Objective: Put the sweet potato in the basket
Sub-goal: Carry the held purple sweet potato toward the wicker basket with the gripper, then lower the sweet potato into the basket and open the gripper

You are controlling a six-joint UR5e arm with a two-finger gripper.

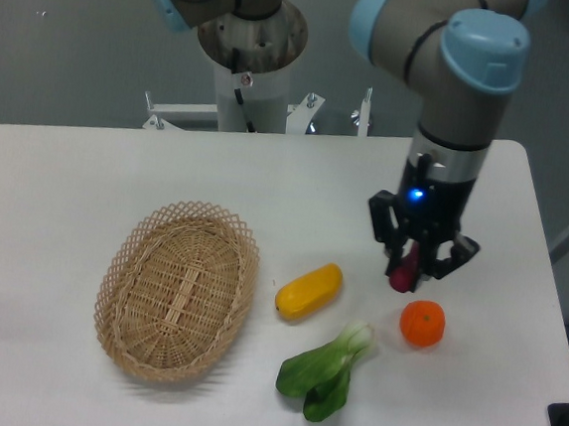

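My gripper (406,273) hangs above the right part of the table, shut on the magenta-purple sweet potato (402,274), which shows only as a small piece between the black fingers. It is held clear of the table, just above and to the left of the round orange fruit. The tan oval wicker basket (131,259) lies on the table far to the left, with nothing inside it.
A yellow-orange oblong vegetable (309,291) lies between the basket and the gripper. A round orange fruit (422,323) sits below the gripper, and a green bok choy (325,372) lies near the front edge. The robot's base column (250,65) stands at the back.
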